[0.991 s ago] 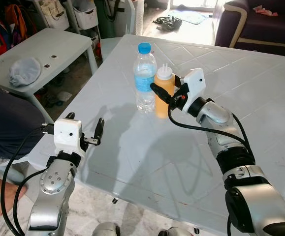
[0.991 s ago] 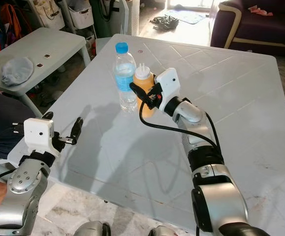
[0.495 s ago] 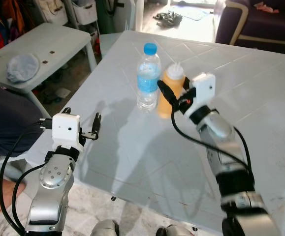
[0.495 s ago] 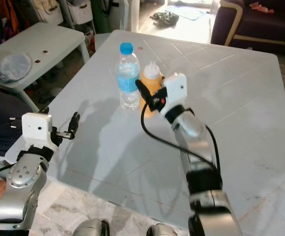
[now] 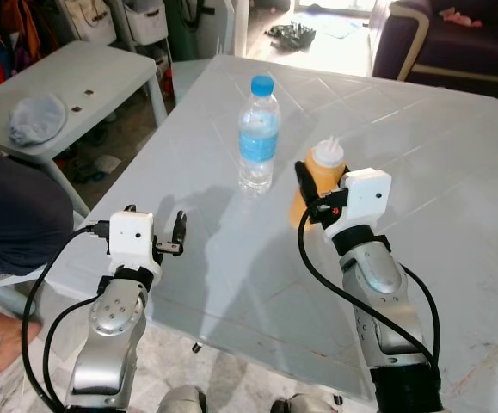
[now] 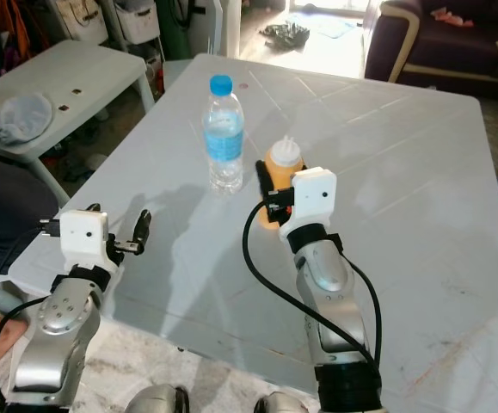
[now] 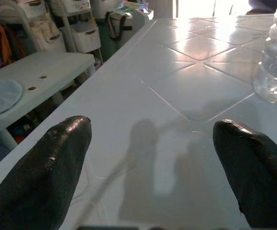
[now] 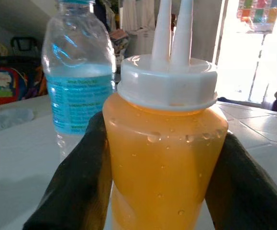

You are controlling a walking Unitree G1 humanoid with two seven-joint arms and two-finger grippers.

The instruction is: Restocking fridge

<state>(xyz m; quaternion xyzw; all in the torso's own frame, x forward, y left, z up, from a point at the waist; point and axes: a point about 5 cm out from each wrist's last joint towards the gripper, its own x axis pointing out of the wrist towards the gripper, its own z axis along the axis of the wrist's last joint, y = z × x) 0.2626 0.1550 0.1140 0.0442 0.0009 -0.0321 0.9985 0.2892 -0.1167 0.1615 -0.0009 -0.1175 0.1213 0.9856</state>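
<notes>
Right gripper (image 5: 304, 185) clenched on the orange sauce bottle (image 5: 322, 172) – fingers (image 8: 83, 172) pressed on both sides of its body, white twin-nozzle cap (image 8: 169, 79) on top. Sauce bottle near the middle of the white desk (image 5: 455, 155), whether lifted or standing cannot tell. Water bottle (image 5: 258, 133) w/ blue cap upright at approx. 10 o'clock from the sauce bottle, near but apart. Left gripper (image 5: 156, 235) released, fingers (image 7: 57, 163) spread wide and holding nothing – low above the desk's near-left edge, at approx. 8 o'clock from the water bottle, well apart. Second light table (image 5: 94, 73) at far left w/ a grey cloth (image 5: 35, 119) on it. Person's dark sleeve (image 5: 12, 215) at the left border.
</notes>
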